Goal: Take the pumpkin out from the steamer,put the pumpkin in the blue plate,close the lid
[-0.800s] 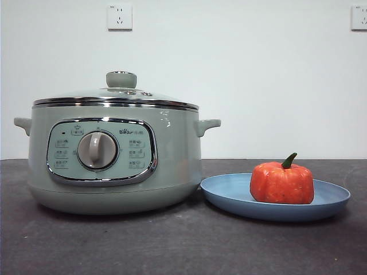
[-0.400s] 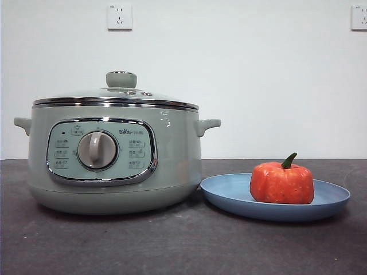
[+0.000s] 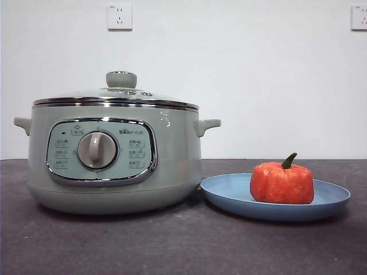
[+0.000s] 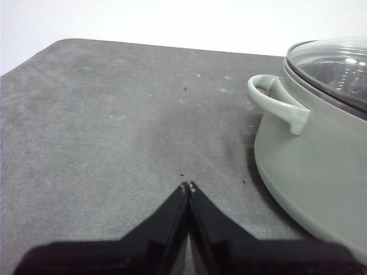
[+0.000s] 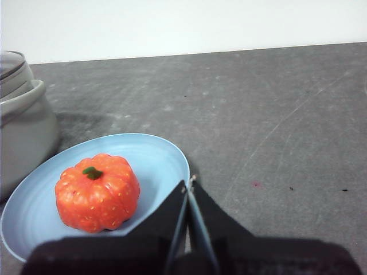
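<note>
The orange-red pumpkin [image 3: 281, 182] with its green stem sits upright in the blue plate [image 3: 229, 195], to the right of the steamer [image 3: 172, 154]. The glass lid [image 3: 117, 94] rests shut on the steamer, its pale-green knob [image 3: 121, 79] on top. In the right wrist view the pumpkin [image 5: 97, 192] lies in the plate [image 5: 155, 157], and my right gripper [image 5: 189, 183] is shut and empty, held back just off the plate's rim. In the left wrist view my left gripper [image 4: 187, 187] is shut and empty over bare table, apart from the steamer [image 4: 321, 166] and its side handle [image 4: 278, 103].
The dark grey table [image 3: 183, 246] carries the steamer and the plate side by side, almost touching. A white wall with two sockets [image 3: 119, 16] stands behind. Neither arm shows in the front view.
</note>
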